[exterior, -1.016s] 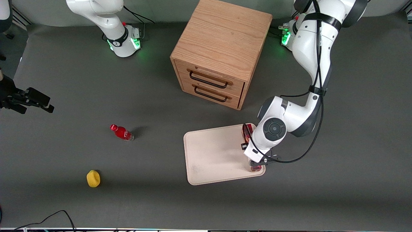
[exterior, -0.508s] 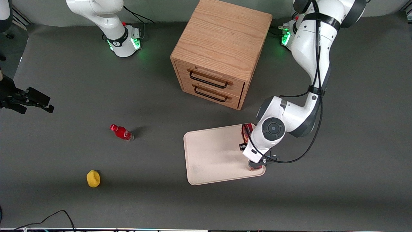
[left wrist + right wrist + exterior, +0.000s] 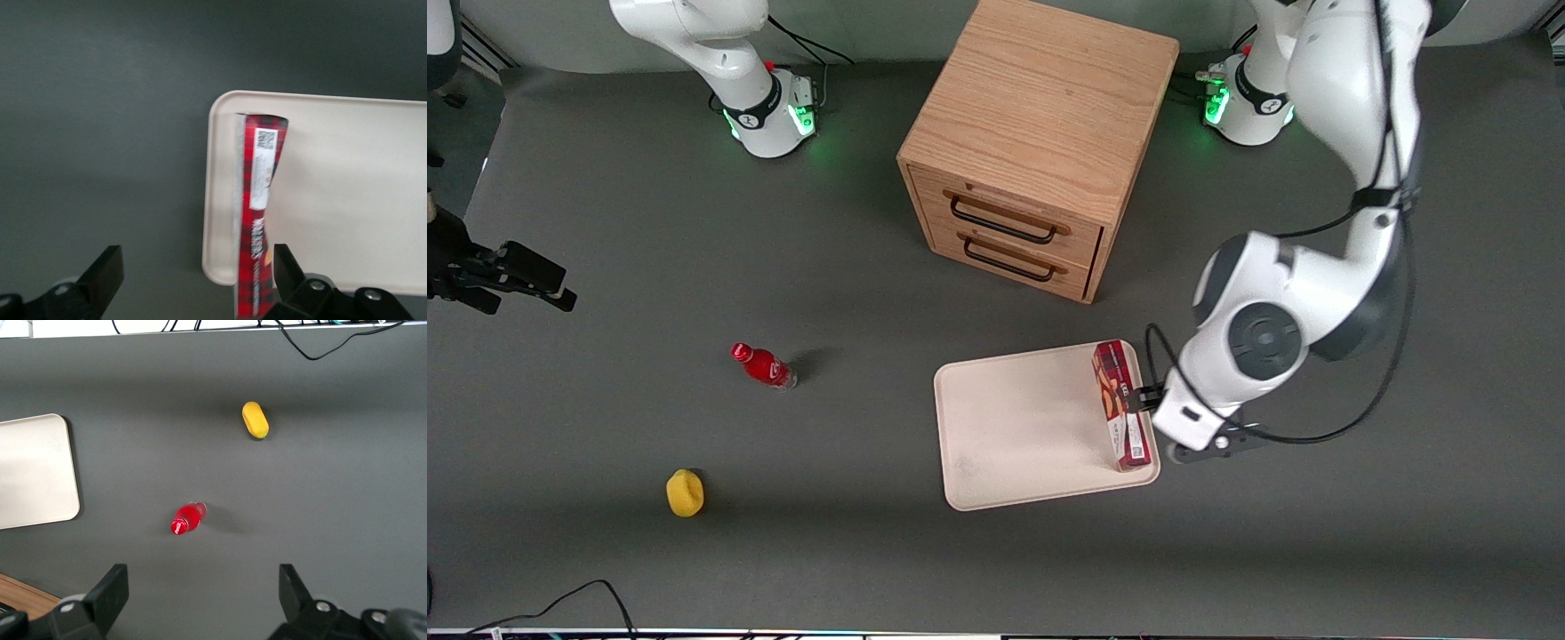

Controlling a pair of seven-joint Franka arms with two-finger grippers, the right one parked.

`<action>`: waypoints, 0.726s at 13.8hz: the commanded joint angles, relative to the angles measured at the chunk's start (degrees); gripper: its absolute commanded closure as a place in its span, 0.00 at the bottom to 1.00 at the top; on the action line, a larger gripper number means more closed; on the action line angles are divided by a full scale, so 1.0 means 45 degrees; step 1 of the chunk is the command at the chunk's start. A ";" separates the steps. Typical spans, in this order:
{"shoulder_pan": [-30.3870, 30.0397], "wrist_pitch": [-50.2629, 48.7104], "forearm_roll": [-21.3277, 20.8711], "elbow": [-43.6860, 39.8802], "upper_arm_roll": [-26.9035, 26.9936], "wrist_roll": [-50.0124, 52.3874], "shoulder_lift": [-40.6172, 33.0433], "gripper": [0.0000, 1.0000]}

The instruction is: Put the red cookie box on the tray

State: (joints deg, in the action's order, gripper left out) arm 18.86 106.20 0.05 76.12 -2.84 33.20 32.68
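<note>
The red cookie box rests lengthwise on the cream-white tray, along the tray's edge toward the working arm's end. My left gripper is open and empty, raised above the table just off that tray edge, beside the box. In the left wrist view the box stands on the tray. My gripper has its jaws wide apart, one fingertip over bare table and the other close to the box, touching nothing.
A wooden two-drawer cabinet stands farther from the front camera than the tray. A small red bottle and a yellow object lie toward the parked arm's end; both show in the right wrist view, the bottle and the yellow object.
My gripper has let go of the cookie box, risen and moved off the tray toward the working arm's end. The box stays on the tray, now mostly uncovered.
</note>
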 commanded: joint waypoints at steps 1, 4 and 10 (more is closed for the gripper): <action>-0.0554 -0.1172 -0.0050 0.0485 0.0083 -0.0347 -0.1400 0.00; -0.1530 -0.1899 -0.0109 0.1263 0.0083 -0.1084 -0.2805 0.00; -0.3874 -0.2661 0.0106 0.2574 0.0064 -0.5496 -0.5033 0.00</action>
State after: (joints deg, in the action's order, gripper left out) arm 4.20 94.78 0.01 83.04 -2.08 14.24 14.91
